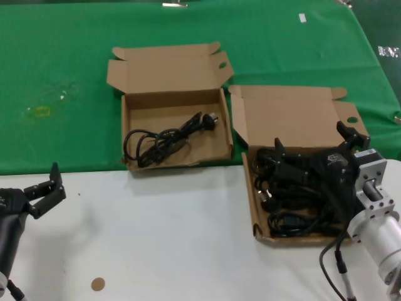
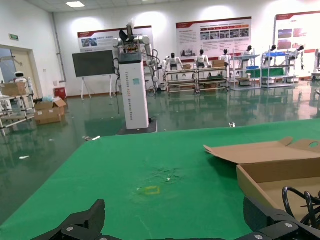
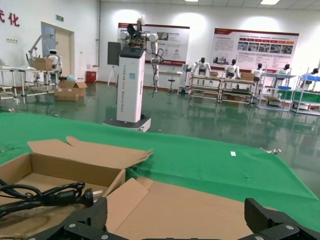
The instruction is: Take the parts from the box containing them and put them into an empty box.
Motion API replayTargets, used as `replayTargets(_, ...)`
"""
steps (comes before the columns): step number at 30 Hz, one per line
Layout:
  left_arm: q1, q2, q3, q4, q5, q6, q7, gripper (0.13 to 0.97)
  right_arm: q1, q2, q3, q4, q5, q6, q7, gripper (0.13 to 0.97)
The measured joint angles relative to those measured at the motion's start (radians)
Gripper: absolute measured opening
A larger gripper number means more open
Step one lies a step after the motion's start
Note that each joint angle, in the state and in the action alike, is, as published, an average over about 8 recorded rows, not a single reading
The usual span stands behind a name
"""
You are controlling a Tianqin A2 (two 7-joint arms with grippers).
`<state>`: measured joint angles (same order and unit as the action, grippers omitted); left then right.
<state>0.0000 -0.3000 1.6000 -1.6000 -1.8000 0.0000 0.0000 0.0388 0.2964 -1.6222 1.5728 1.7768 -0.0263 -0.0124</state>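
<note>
The box containing the parts point(image 1: 258, 216) lies at the right, packed with several black power cords point(image 1: 291, 200). My right gripper point(image 1: 311, 139) hovers over them, open and holding nothing; in the right wrist view its fingers point(image 3: 100, 212) frame that box's brown lid point(image 3: 200, 205). The other box point(image 1: 128, 135) sits to the left on the green cloth, its lid point(image 1: 166, 66) folded back, with one cord bundle point(image 1: 164, 139) inside, also visible as a plug and cord point(image 3: 55, 196). My left gripper point(image 1: 47, 191) is parked open over the white table at the front left, well apart from both boxes.
A green cloth point(image 1: 62, 75) covers the far half of the table and a white surface point(image 1: 163, 238) the near half. A small brown disc point(image 1: 98, 284) lies near the front edge. The left wrist view shows the cloth point(image 2: 150, 190) and the left box's edge point(image 2: 260, 192).
</note>
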Motion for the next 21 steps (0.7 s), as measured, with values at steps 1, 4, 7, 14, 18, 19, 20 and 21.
replayTargets(1, 0.0, 0.0, 0.0, 0.0, 0.0, 0.0, 0.0, 0.966, 0.0, 0.0, 0.0, 0.0, 0.0, 0.0, 0.0, 0.966)
replayTargets(4, 0.0, 0.0, 0.0, 0.0, 0.0, 0.0, 0.0, 0.966, 0.0, 0.0, 0.0, 0.0, 0.0, 0.0, 0.0, 0.966)
replayTargets(7, 0.0, 0.0, 0.0, 0.0, 0.0, 0.0, 0.0, 0.966, 0.0, 0.0, 0.0, 0.0, 0.0, 0.0, 0.0, 0.966)
replayTargets(14, 0.0, 0.0, 0.0, 0.0, 0.0, 0.0, 0.0, 0.966, 0.0, 0.0, 0.0, 0.0, 0.0, 0.0, 0.0, 0.966)
replayTargets(18, 0.0, 0.0, 0.0, 0.0, 0.0, 0.0, 0.0, 0.966, 0.0, 0.0, 0.0, 0.0, 0.0, 0.0, 0.0, 0.966)
replayTargets(19, 0.0, 0.0, 0.0, 0.0, 0.0, 0.0, 0.0, 0.966, 0.0, 0.0, 0.0, 0.0, 0.0, 0.0, 0.0, 0.966)
replayTargets(20, 0.0, 0.0, 0.0, 0.0, 0.0, 0.0, 0.0, 0.966, 0.0, 0.0, 0.0, 0.0, 0.0, 0.0, 0.0, 0.966)
replayTargets(21, 0.0, 0.0, 0.0, 0.0, 0.0, 0.0, 0.0, 0.966, 0.0, 0.0, 0.0, 0.0, 0.0, 0.0, 0.0, 0.966)
